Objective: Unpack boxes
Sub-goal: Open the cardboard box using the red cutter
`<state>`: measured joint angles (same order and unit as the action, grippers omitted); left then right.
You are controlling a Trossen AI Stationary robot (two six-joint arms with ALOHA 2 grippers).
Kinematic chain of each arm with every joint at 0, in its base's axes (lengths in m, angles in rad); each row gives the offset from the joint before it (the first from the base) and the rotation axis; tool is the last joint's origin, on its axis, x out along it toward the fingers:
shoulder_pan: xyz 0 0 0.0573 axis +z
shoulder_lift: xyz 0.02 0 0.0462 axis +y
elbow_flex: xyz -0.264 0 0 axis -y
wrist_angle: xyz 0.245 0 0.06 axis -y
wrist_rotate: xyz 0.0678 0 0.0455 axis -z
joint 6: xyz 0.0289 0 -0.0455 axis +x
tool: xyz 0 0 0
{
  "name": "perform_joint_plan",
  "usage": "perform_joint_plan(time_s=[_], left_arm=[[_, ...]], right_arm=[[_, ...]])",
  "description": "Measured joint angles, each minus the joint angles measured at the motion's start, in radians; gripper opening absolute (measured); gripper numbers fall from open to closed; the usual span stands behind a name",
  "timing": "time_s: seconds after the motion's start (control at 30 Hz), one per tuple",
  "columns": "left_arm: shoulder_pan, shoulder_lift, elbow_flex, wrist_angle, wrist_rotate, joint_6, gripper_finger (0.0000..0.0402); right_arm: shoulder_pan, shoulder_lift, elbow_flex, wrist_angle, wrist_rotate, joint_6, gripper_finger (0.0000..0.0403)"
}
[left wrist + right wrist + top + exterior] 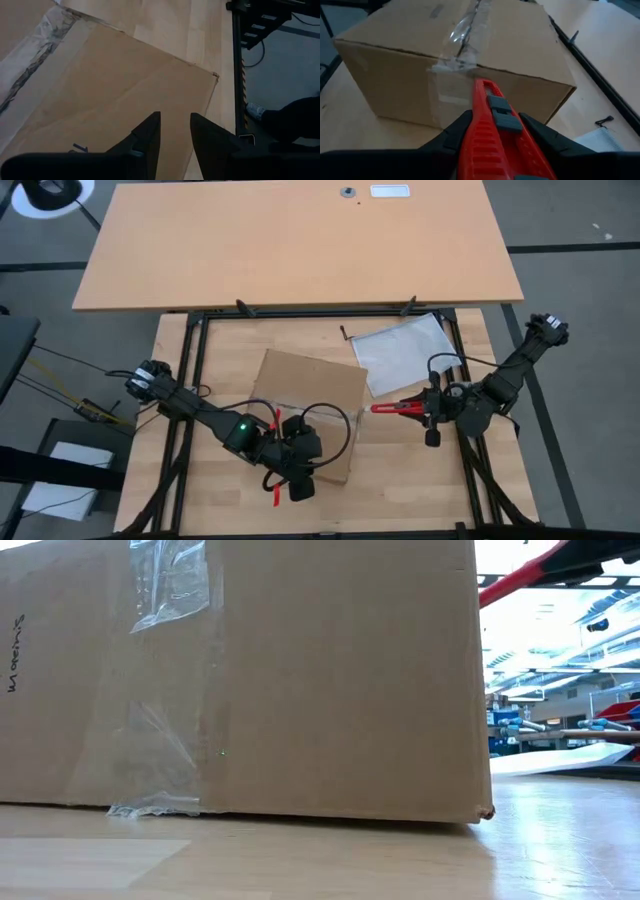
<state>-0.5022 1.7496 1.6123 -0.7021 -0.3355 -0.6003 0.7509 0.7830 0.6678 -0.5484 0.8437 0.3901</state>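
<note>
The right gripper (492,131) clamps a red box cutter (398,407) just beside the taped cardboard carton (310,395) mid-tabletop. The left gripper (175,131), fingers narrowly parted and holding nothing, hovers over the carton's top near the tabletop's front edge.

Red-handled box cutter (397,407) right of centre in the high view, lying level above the wooden surface (400,490). Opaque whitish bag (404,352) flat at upper right of centre. Second, larger tabletop (300,240) across the top of frame.

Even overhead light; glare on the table (560,830); near cardboard box (250,680) soft.
</note>
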Motion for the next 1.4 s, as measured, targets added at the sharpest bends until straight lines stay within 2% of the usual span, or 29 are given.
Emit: perform_joint_plan(time_s=[0.7,1.03,1.4], left_arm=[[0.0,0.0,0.0,-0.001,0.0,0.0,0.0117],[0.0,0.0,0.0,-0.001,-0.006,0.002,0.0117],[-0.064,0.025,0.001,0.03,-0.003,0.166,0.0117]], right_arm=[[-0.03,0.004,0.0,0.054,-0.001,-0.06,0.0136],[-0.051,0.094,0.0,0.13,-0.014,-0.104,0.0136],[-0.1,0.114,0.002,0.163,-0.056,-0.133,0.0136]])
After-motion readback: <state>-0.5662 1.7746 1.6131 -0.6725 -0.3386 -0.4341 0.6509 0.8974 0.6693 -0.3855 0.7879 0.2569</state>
